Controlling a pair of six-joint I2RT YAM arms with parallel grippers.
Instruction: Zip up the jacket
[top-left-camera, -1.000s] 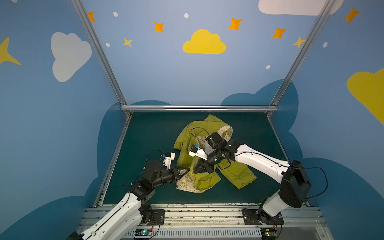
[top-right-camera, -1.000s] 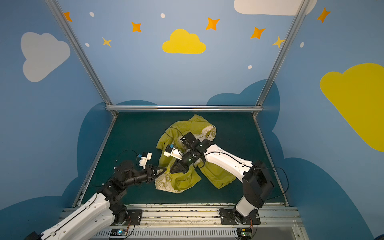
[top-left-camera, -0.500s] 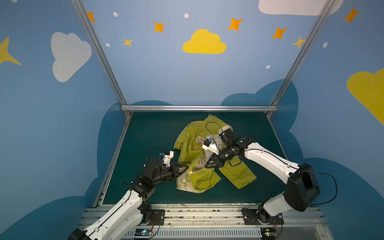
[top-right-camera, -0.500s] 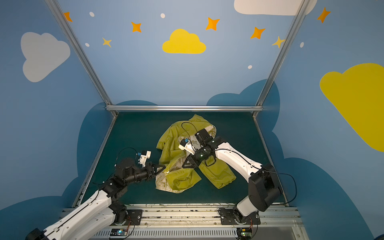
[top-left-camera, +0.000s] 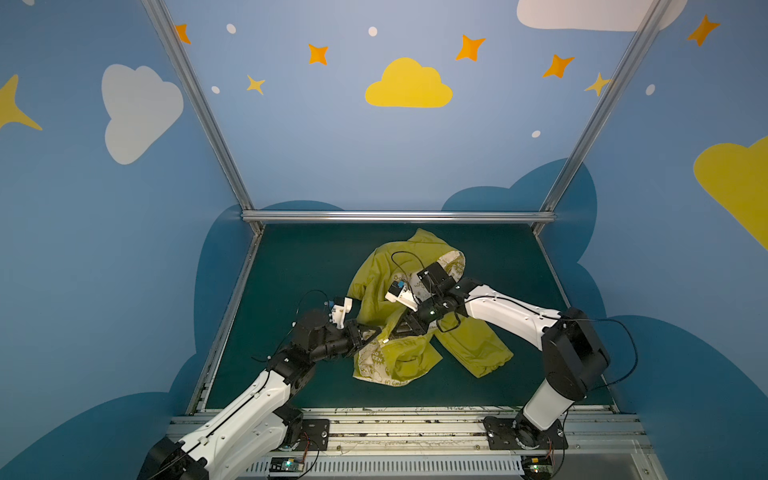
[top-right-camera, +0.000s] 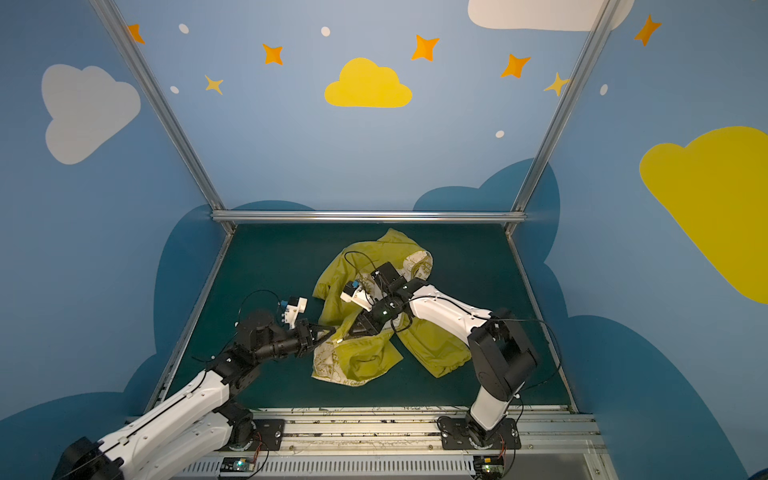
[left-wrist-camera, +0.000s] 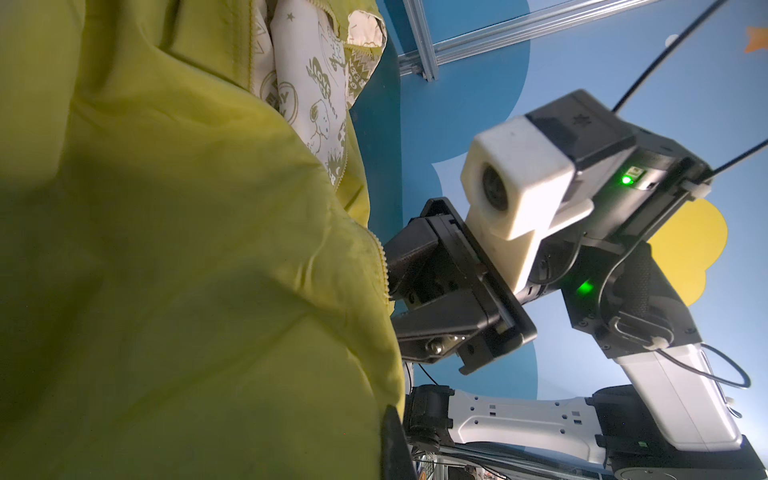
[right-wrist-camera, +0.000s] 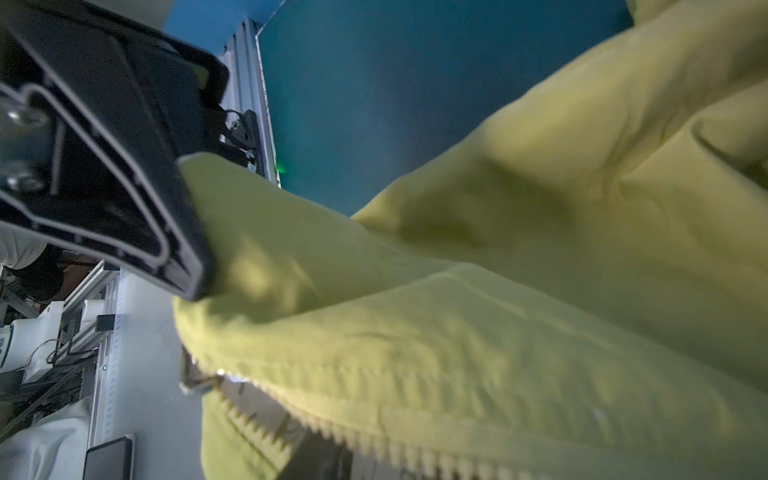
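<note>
The olive-yellow jacket (top-left-camera: 374, 274) (top-right-camera: 345, 274) lies crumpled on the green mat, its cream printed lining (top-left-camera: 370, 361) showing at the near hem. My left gripper (top-left-camera: 377, 332) (top-right-camera: 333, 329) is shut on the jacket's front edge; the right wrist view shows its black finger (right-wrist-camera: 124, 199) clamped on the fabric. My right gripper (top-left-camera: 395, 329) (top-right-camera: 353, 330) sits close beside it with its jaws apart. The zipper teeth (right-wrist-camera: 374, 440) run across those jaws, and a small metal piece (right-wrist-camera: 189, 380) hangs at the zipper's end. In the left wrist view the jacket (left-wrist-camera: 187, 249) hides the right gripper's (left-wrist-camera: 399, 295) fingertips.
An aluminium rail (top-left-camera: 395, 216) closes the back of the green mat (top-left-camera: 299, 270), with slanted rails at the sides (top-left-camera: 232, 316). The arm bases stand on the front rail (top-left-camera: 395, 428). One sleeve (top-left-camera: 478, 353) lies under the right arm.
My right gripper parted its jaws, swung right, then came back left beside the left gripper. The jacket's upper part stayed as it was. The left gripper stayed shut in place.
</note>
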